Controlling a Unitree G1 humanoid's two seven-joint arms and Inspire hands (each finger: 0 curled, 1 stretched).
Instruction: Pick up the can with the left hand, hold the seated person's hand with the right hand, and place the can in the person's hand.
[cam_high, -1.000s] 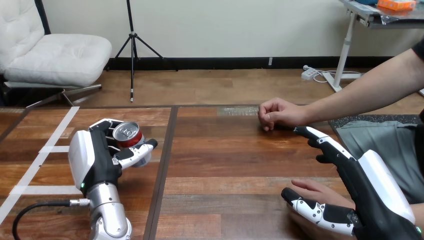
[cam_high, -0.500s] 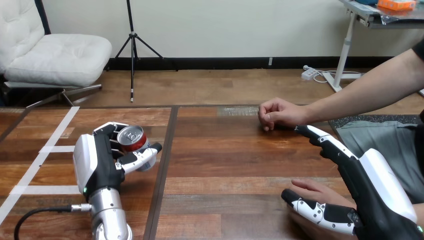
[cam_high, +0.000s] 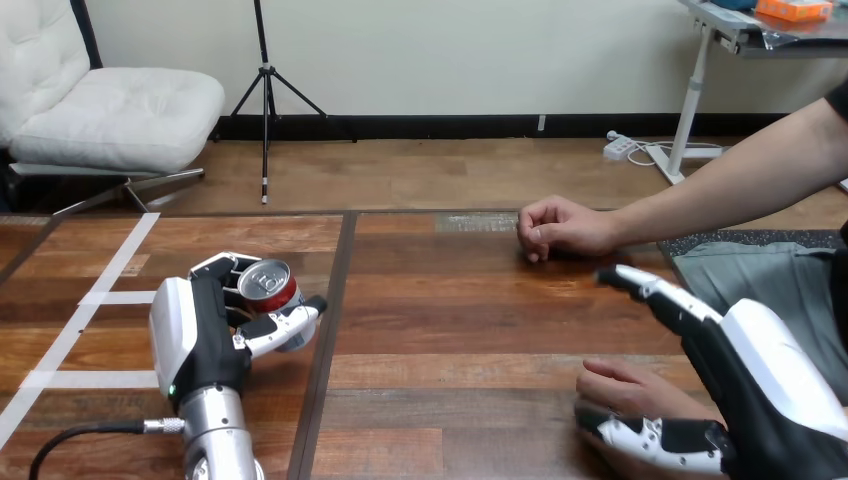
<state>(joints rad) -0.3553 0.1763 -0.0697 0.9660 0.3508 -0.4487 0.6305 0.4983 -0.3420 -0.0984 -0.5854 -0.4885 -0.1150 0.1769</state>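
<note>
My left hand (cam_high: 195, 335) stands over the left part of the wooden table (cam_high: 450, 320), its fingers and thumb curled round a red can (cam_high: 270, 288) with a silver top, which is held upright. My right hand (cam_high: 770, 380) is at the lower right, fingers straight and pointing toward the far side. The person's hand (cam_high: 625, 385) lies near the front edge, between my right thumb (cam_high: 650, 440) below it and my straight fingers beyond it. I cannot tell whether the thumb touches it. The person's other hand (cam_high: 560, 228) rests as a loose fist farther back.
White tape lines (cam_high: 85, 320) cross the table's left end. A dark seam (cam_high: 325, 340) runs front to back just right of the can. The person's forearm (cam_high: 730, 185) reaches in from the right, above the table's far right part.
My left hand has carried the can a little to the right and toward me. My right hand has drawn down and nearer, and its thumb now sits lower, baring more of the person's near hand.
</note>
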